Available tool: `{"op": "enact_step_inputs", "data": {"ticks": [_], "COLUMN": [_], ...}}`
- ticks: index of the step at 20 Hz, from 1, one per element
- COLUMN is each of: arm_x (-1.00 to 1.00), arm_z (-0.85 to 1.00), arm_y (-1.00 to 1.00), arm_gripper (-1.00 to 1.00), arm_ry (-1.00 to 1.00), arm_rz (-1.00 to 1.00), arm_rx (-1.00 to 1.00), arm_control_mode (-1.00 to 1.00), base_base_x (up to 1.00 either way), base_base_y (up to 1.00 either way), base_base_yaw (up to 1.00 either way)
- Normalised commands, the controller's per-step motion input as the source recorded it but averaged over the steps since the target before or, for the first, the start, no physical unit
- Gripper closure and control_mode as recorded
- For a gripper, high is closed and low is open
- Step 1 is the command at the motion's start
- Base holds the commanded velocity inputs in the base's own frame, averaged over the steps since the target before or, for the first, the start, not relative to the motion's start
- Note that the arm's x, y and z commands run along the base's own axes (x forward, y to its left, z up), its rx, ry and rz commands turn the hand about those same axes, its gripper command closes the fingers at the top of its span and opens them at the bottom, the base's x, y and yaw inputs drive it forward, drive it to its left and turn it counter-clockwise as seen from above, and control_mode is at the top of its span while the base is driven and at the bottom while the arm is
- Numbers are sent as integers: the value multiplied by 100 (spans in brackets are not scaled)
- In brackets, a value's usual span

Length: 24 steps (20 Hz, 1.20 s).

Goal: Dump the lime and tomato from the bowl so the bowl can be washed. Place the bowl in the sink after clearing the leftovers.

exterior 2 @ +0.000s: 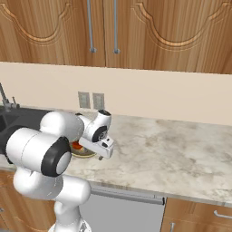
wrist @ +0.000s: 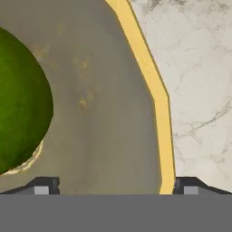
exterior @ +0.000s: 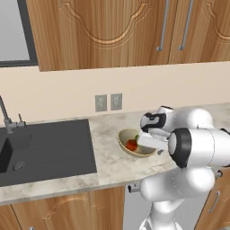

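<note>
olive-tan bowl (wrist: pixel 104 113) (yellow rim), green lime (wrist: pixel 20 99)

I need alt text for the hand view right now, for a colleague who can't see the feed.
Close-up looking down into the pale olive-tan bowl, with the round green lime resting inside at the left edge. The bowl's lighter yellow rim runs top to bottom, with mottled grey-white stone counter beyond it. The open gripper has one fingertip over the bowl's inside, one by the rim.

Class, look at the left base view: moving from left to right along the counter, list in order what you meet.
Faucet → sink → bowl with the tomato in it → the robot's arm.
</note>
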Motion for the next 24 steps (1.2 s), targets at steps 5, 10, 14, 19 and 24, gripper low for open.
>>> {"op": "enact_step_inputs", "data": {"ticks": [5,10,14,19,24], "arm_x": [4,0,-2,-1,-19], "arm_z": [-9,0,17,67,79], "arm_y": [0,0,0,1,5], "arm_gripper": [100,100,100,100,100], "arm_ry": [-2,0,-8,-25,-28], "arm_rz": [0,0,0,-2,-2], "arm_rx": [0,0,0,-3,-1], "arm_control_mode": [-100,-100,-100,-100,-100], "base_base_x": [0,0,0,0,0], "base_base_y": [0,0,0,0,0], "base_base_yaw": [0,0,0,0,0]}}
